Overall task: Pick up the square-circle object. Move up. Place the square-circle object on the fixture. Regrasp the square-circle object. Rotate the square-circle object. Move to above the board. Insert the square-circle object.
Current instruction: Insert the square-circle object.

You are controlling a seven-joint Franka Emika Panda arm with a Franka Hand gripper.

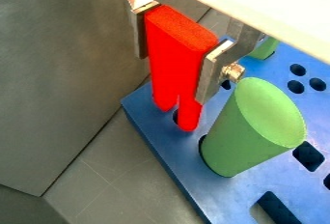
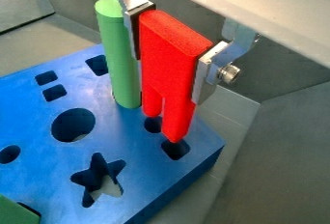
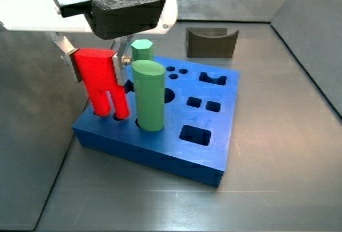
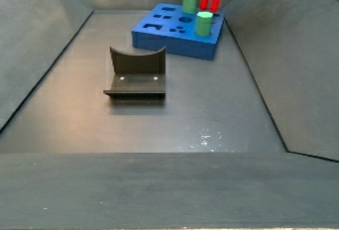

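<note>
The square-circle object (image 3: 100, 81) is held upright, clamped at its upper end by the gripper (image 3: 80, 48). Its two prongs are just above holes at a corner of the board (image 3: 201, 136), beside a tall green cylinder (image 3: 150, 96). The fixture (image 3: 210, 42) stands apart, behind the board.

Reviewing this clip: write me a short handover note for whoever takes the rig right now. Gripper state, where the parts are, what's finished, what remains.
Gripper: over a corner of the board, shut on the square-circle object, held upright, prongs down.
Square-circle object: prong tips just above the holes at the board's edge in both wrist views; not seated.
Fixture: empty, standing apart from the board.
Green cylinders: upright on the board, one right beside the peg.
Done: pickup, fixture regrasp, rotation and move above the board, it seems.
Left: push the peg fully down, then release.
</note>
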